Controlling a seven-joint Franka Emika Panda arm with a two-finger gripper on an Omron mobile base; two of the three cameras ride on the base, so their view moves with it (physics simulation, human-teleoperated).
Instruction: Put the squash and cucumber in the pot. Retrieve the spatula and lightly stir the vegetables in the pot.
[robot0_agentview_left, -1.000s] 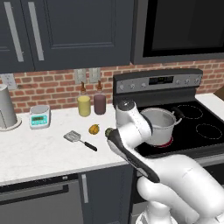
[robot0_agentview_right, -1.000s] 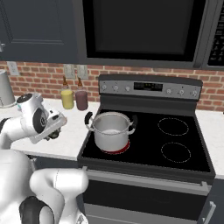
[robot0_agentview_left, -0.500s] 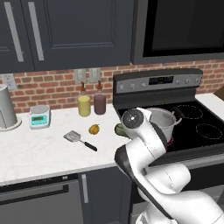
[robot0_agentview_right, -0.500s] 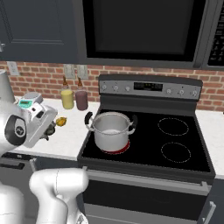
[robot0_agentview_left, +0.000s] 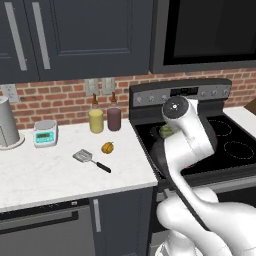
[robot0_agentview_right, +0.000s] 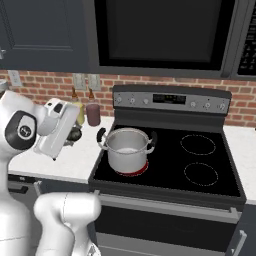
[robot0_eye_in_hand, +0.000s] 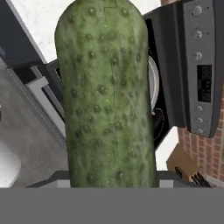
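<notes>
The pincer (robot0_agentview_right: 72, 134) grips the cucumber (robot0_eye_in_hand: 107, 94) tight; carry it over the pot (robot0_agentview_right: 127, 148), then let go low so it drops inside.

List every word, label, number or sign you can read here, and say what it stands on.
None can be read.
Stove control panel: display and knob markings too blurred.
Kitchen scale: display blank or too small.
Two bottles: no legible labels.
Cucumber: no print.
</notes>
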